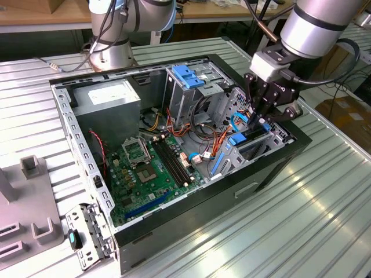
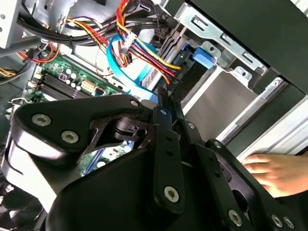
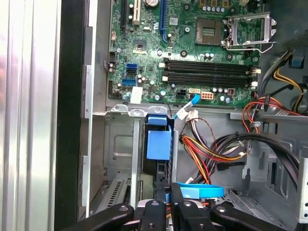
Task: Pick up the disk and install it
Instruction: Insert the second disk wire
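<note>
Pincer (image 3: 167,204) linkage up close, jaws narrow on the disk (image 3: 158,144) standing edge-down in its bay directly beneath; loose cables (image 3: 211,149) beside could snag, tilting and jamming it.

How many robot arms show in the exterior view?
2. One arm stands on the table behind the computer case, toward the exterior view's left. The other arm reaches in from the exterior view's right, its gripper down inside the case. Others may be out of frame.
</note>
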`<state>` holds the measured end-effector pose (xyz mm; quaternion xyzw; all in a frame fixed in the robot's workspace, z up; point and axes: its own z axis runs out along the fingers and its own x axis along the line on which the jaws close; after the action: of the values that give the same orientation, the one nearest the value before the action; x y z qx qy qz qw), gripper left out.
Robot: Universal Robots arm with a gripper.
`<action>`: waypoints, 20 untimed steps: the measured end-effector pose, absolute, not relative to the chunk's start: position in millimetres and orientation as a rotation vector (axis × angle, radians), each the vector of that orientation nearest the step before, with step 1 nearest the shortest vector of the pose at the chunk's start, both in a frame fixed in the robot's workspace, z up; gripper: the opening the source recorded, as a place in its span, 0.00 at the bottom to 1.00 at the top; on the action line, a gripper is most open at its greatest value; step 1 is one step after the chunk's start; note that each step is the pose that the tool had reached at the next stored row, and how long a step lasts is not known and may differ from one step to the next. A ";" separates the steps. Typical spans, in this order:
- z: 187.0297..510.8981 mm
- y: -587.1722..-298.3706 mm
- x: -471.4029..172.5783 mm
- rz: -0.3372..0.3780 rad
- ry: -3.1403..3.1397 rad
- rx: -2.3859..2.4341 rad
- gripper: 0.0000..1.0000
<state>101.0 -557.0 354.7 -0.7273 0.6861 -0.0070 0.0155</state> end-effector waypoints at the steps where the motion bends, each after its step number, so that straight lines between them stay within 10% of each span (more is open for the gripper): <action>1: 354.5 -558.3 101.0 -0.022 2.133 -2.261 0.16; 20: 349.8 -570.4 100.1 0.041 2.092 -2.214 0.16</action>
<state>100.1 -570.4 349.8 -0.7259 0.6860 0.0135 0.0477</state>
